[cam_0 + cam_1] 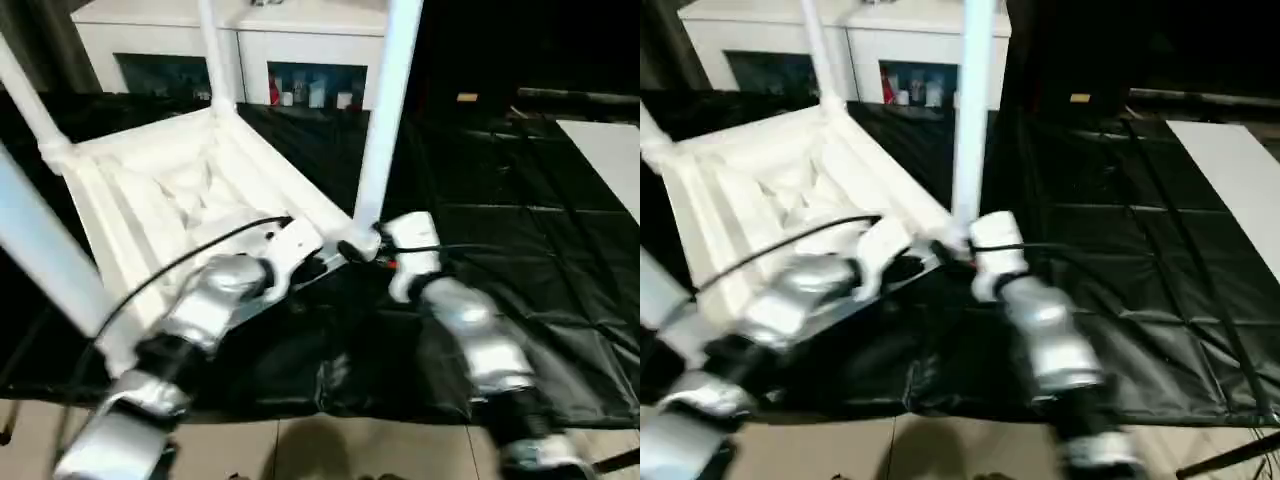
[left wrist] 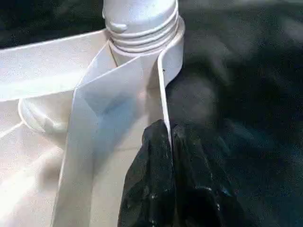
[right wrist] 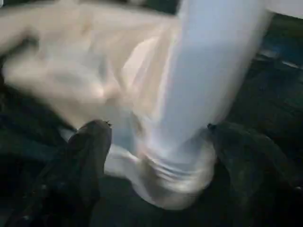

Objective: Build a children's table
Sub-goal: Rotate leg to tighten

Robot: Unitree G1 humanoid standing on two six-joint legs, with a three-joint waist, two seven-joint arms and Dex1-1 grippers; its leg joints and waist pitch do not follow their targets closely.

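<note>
Table top lies upside down on the black cover, legs standing up from its corners. The near corner leg rises straight between the right gripper's wide-spread fingers, threads at the socket. The left gripper, nearer the rim, pinches that thin edge shut.

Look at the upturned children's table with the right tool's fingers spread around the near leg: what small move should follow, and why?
Probably close the right tool on the near leg, just above its threaded base, and twist it tighter. Its fingers stand open on either side of the leg, while the left tool is shut on the tabletop's rim beside that corner socket, steadying it.
</note>
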